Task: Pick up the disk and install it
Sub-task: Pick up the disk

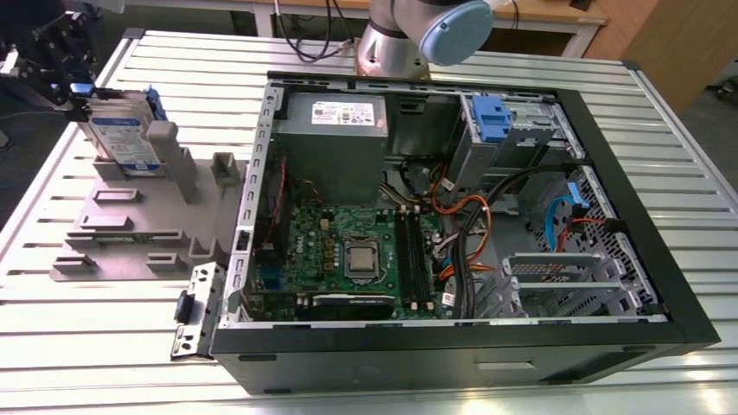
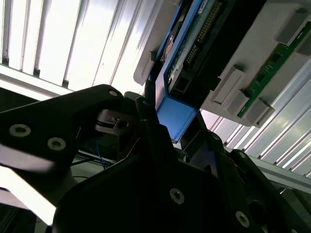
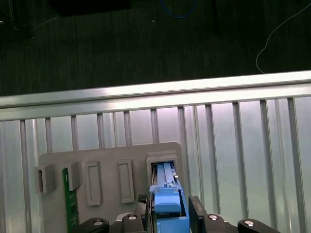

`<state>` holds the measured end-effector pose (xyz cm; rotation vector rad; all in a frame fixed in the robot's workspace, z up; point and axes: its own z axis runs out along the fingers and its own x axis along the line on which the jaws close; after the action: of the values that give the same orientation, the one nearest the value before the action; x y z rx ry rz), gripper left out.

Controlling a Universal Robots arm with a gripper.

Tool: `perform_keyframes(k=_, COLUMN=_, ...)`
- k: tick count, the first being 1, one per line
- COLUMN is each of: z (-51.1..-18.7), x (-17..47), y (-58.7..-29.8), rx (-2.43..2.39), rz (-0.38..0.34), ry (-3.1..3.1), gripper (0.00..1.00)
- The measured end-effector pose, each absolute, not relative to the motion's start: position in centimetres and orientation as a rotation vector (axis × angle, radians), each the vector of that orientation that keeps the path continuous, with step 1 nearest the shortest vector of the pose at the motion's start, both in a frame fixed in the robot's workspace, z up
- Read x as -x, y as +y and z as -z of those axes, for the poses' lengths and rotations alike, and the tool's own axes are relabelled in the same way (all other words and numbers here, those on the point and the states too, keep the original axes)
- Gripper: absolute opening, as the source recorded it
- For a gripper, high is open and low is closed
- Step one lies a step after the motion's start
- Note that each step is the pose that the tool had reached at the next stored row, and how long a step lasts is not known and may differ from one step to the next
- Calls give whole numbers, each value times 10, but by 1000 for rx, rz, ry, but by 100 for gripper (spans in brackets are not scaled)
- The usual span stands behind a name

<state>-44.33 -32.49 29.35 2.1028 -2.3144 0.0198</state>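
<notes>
So the disk (image 1: 121,134) is standing on edge in a slot of the grey rack (image 1: 138,225). That's at the far end of the rack, on the exterior view's left, well apart from the open PC case (image 1: 461,346). Everything sits on the slatted metal table (image 1: 104,363).

The gripper (image 1: 79,89) is right at the disk's top edge. In the first wrist view its jaws sit on either side of the blue carrier (image 3: 167,206), and they look clamped onto it with no gap I can make out. The disk isn't out of the slot yet.

The second wrist view shows the disk's circuit-board side (image 2: 194,48) and the blue end tab pinched in the gripper (image 2: 175,121).

Handling-wise, I'd guess it's fairly heavy for its size and totally rigid, so no flex to worry about. It won't like knocks though, and the bare board and connector pins are the fragile bits.

The plastic carrier is smooth, so it could slip if the grip is light. Squeezing across the carrier frame, like here, looks like the sane place to hold it. That keeps the pads off the board and the label.

There's also a green RAM stick (image 3: 71,204) in another rack slot, not touched.
</notes>
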Motion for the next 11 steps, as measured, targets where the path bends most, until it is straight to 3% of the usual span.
perform_keyframes(k=11, z=-292, x=443, y=-325, rx=-2110, rz=-20, ry=-2307, gripper=45)
